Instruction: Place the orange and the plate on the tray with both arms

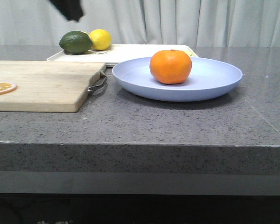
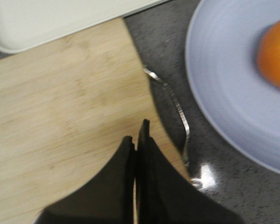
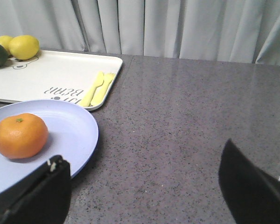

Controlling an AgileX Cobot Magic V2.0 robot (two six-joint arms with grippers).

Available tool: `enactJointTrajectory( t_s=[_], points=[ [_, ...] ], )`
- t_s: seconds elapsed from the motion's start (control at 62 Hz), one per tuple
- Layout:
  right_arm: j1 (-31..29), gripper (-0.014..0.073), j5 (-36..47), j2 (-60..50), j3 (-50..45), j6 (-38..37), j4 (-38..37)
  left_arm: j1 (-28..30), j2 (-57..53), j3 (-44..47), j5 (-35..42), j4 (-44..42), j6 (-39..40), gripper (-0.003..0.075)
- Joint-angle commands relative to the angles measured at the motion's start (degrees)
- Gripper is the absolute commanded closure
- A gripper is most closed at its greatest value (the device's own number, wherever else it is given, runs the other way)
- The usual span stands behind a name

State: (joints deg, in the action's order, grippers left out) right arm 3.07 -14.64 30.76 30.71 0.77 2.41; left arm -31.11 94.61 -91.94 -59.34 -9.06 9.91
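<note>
One step appears done: orange [image 1: 171, 66] sits on plate [image 1: 177, 78]. Plate remains on counter, near of tray [image 1: 130, 50]. Left gripper [image 2: 139, 140] closed, empty; right gripper [image 3: 144, 186] spread apart.

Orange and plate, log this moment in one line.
orange: on plate | tray: plate not on it | left gripper: shut | right gripper: open

The tray [image 3: 60, 74] bears upside-down lettering, readable only as "BEAR"
</note>
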Motion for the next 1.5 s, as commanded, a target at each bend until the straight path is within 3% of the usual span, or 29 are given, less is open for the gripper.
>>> enactJointTrajectory(
  t_s=[0.0, 0.452, 0.71, 0.855, 1.162, 1.34, 1.485],
  points=[
    [-0.27, -0.0056, 4.81, 0.45, 2.17, 0.50, -0.04, 3.04, -7.30, 4.99, 6.22, 0.22, 1.91, 0.0738],
    [-0.27, -0.0056, 4.81, 0.45, 2.17, 0.50, -0.04, 19.51, -32.40, 35.44, 17.06, 0.60, 3.49, 0.0738],
    [-0.27, -0.0056, 4.79, 0.45, 2.17, 0.50, -0.04, 21.03, -52.01, 51.35, 28.78, 2.05, 3.49, 0.0738],
    [-0.27, -0.0056, 4.62, 0.45, 2.17, 0.50, -0.04, 21.03, -63.27, 58.24, 31.25, 2.17, 3.49, 0.0738],
    [-0.27, -0.0056, 4.56, 0.45, 2.17, 0.50, -0.04, 21.03, -81.49, 66.12, 34.71, 2.17, 3.49, 0.0738],
    [-0.27, -0.0056, 5.01, 2.81, 2.42, 0.43, -0.04, 21.03, -83.72, 66.63, 34.59, 2.17, 3.49, 0.0738],
    [-0.27, -0.0056, 4.16, 11.38, 6.63, 0.38, 1.76, 21.03, -83.72, 66.63, 34.48, 2.17, 3.49, 0.0738]
  ],
)
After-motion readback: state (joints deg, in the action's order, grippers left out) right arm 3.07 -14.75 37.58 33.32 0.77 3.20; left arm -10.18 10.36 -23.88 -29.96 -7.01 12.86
